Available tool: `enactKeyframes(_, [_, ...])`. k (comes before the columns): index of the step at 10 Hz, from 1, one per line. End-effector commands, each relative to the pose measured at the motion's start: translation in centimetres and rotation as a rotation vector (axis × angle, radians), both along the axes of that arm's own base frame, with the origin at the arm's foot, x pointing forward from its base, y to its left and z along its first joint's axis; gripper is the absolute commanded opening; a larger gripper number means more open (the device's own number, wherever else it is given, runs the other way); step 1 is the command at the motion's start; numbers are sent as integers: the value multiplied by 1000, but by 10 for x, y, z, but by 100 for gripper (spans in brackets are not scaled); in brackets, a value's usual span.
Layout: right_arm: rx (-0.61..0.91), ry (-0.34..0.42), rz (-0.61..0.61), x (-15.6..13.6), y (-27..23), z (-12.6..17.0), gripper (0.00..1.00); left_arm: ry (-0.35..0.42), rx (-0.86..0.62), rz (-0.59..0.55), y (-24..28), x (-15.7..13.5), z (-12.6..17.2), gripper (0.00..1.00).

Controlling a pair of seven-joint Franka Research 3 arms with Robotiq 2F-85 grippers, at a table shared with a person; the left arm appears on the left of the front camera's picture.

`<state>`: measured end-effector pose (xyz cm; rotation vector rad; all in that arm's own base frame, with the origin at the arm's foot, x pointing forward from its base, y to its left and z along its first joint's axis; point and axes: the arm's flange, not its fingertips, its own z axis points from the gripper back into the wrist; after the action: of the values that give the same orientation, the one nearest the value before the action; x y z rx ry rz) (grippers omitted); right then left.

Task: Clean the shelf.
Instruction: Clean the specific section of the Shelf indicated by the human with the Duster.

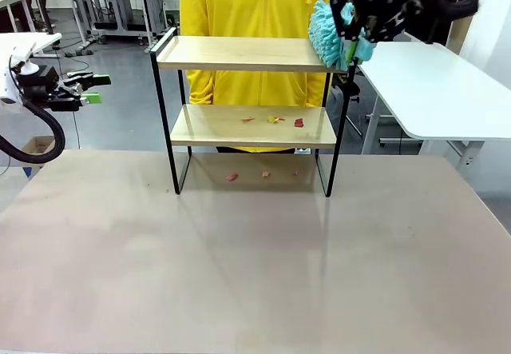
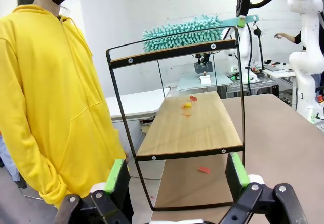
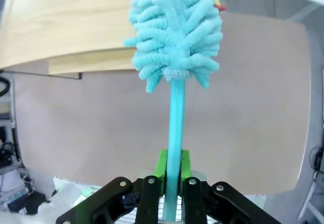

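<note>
The beige table [image 1: 255,274] carries the two-tier wooden shelf with a black metal frame [image 1: 247,126] at its far middle. Left hand [image 1: 96,88]: fingers wide apart, holding nothing, left of the shelf. Small red and yellow scraps [image 1: 275,119] lie on the lower board. Right hand [image 3: 172,164]: clamped on the handle of the turquoise fluffy duster [image 1: 327,34], whose head is at the top board's right end.

No legible text, label, brand, number or sign is found in any of the views.
</note>
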<state>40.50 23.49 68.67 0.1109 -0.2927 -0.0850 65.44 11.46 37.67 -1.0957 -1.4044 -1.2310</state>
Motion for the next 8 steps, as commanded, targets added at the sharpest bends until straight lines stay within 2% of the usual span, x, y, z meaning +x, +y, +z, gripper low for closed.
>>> enactKeyframes(1, [-18,17,-52,9,15,-8,13,-4,1,-2,0,-2,3,100])
enactKeyframes(5, [-18,17,-52,9,15,-8,13,-4,1,-2,0,-2,3,100])
enactKeyframes(6, [-11,26,-21,5,14,-14,13,-4,1,-2,0,-2,3,100])
enactKeyframes(8, [59,14,233,-15,-34,13,13,-4,1,-2,0,-2,3,100])
